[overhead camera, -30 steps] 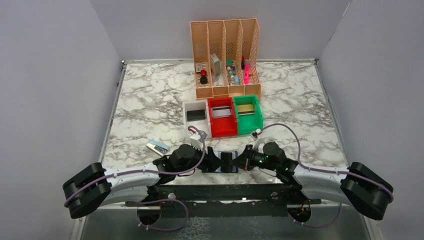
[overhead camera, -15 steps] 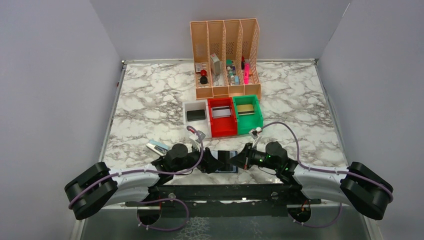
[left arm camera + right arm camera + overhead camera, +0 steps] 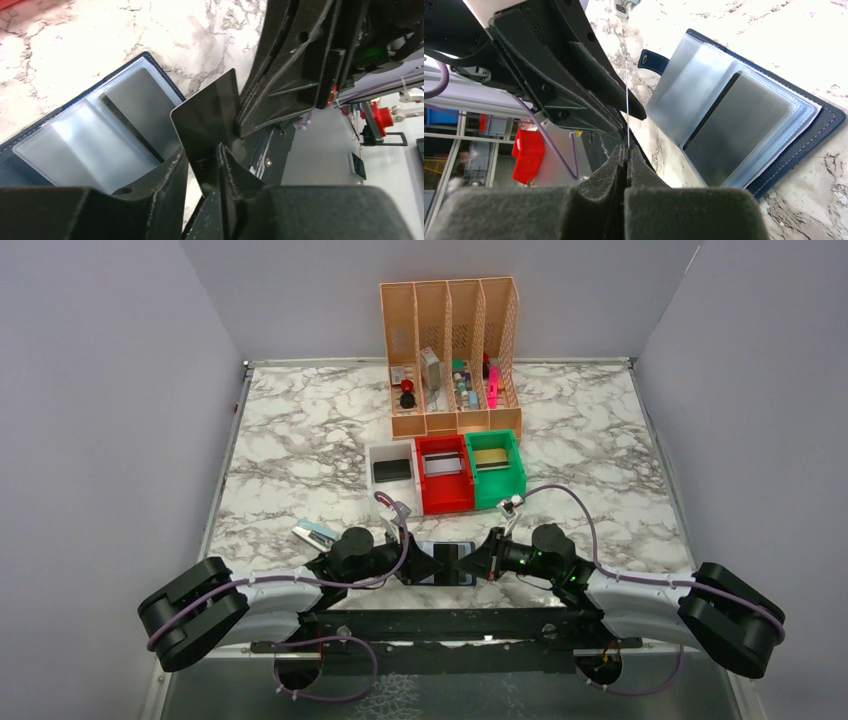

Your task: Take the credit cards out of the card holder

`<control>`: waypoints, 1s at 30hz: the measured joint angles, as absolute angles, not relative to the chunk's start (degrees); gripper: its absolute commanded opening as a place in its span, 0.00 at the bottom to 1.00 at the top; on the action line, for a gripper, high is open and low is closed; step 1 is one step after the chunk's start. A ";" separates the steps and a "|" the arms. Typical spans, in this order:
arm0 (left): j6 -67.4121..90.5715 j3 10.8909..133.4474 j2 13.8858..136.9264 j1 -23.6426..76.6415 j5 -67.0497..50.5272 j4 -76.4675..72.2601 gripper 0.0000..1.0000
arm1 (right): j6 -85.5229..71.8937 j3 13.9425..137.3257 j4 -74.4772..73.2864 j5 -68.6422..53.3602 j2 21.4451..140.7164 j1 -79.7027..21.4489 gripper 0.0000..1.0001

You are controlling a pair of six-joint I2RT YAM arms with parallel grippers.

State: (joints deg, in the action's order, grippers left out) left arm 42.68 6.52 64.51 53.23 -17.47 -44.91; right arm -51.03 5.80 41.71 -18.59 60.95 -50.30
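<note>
Just by the open card holder (image 3: pixel 830 119), the right gripper (image 3: pixel 626 150) pinched a dark credit card (image 3: pixel 207 112) while the left gripper (image 3: pixel 204 156) straddled its corner, grip uncertain, so an early release might have dropped it.

**A robot test bench in a lab**

Two black-and-white jointed robot arms (image 3: pixel 265 595) are bolted to a black metal rail (image 3: pixel 450 625) at the near edge of a white marble-patterned tabletop (image 3: pixel 300 440). Purple cables (image 3: pixel 585 510) loop over them. Plain pale grey panels (image 3: pixel 100 390) wall the table on three sides. The objects on it read as staged props: a tall orange slotted file rack (image 3: pixel 450 300), small white, red and green plastic bins (image 3: pixel 447 503), and an open dark navy-blue card holder (image 3: pixel 824 125). Past the table edge, the right wrist view shows what may be metal shelving (image 3: pixel 444 135), though it is blurred.
</note>
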 measured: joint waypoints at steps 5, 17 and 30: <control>43.22 6.52 66.22 53.19 -17.23 -45.25 0.23 | -51.16 5.74 41.43 -19.16 60.97 -50.30 0.08; 43.68 6.52 66.50 53.21 -17.28 -46.17 0.23 | -52.12 5.69 41.60 -19.44 62.96 -50.30 0.06; 44.18 6.52 67.09 53.21 -17.30 -46.83 0.23 | -52.69 5.69 42.11 -19.66 63.33 -50.30 0.12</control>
State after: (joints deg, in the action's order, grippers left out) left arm 44.18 6.52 67.09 53.21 -17.30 -46.83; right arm -52.69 5.69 42.11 -19.66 63.33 -50.30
